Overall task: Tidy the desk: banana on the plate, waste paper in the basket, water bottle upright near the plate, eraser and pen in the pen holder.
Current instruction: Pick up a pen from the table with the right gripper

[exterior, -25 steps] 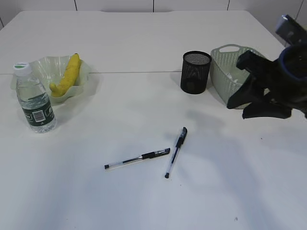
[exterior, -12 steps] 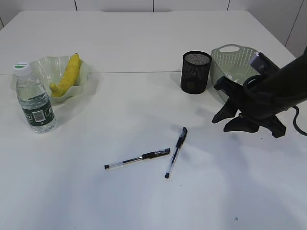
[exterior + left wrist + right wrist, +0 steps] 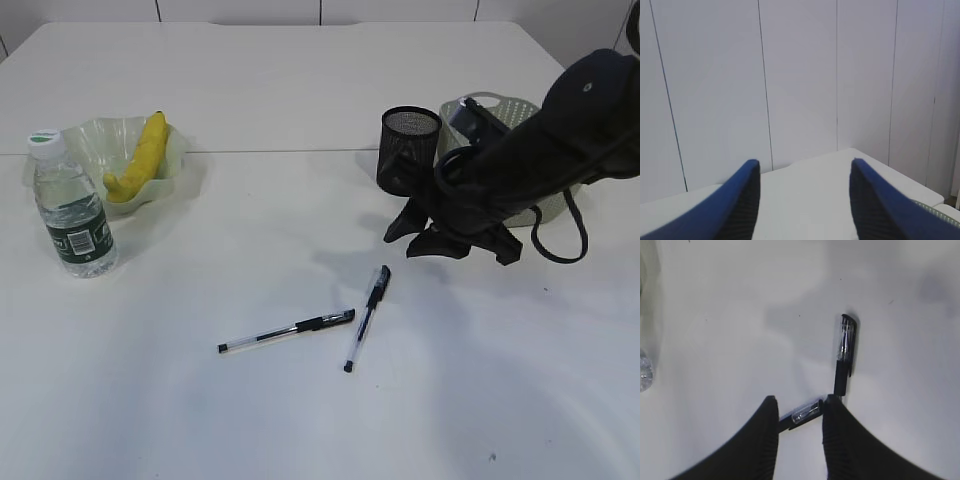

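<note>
behind the right gripper [image 3: 415, 232], jaws apart and empty, the basket [image 3: 497, 106] is mostly hidden.

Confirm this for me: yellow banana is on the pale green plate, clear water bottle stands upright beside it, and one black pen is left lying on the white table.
Not quite: two black pens lie on the white table, one nearly flat, the other angled beside it, as the exterior view shows. The yellow banana on the pale green plate and the upright clear water bottle are right.
</note>
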Tool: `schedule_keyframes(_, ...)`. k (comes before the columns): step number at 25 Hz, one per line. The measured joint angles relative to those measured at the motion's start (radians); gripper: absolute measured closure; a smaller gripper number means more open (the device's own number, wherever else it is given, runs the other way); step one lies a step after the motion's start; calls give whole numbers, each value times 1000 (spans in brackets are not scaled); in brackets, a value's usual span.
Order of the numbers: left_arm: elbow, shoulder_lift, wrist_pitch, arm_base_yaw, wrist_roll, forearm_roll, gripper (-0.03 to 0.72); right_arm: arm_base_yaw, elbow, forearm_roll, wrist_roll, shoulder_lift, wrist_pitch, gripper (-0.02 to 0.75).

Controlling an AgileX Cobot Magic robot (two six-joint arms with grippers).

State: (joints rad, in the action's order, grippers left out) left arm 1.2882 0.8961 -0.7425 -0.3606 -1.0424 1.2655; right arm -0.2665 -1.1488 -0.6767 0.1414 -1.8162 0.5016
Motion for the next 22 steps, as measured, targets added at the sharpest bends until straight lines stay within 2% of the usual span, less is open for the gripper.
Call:
schedule_keyframes(13,0,0,-1,0,0,-40,293,-10,-34,16,0,-125,-16,507)
schedule_keyframes(17,0,0,-2,0,0,-42,293,-10,-72,79,0,-126,-10,507)
schedule_keyframes(22,0,0,-2,0,0,-44,293,-10,-123,192,9,-126,74,507)
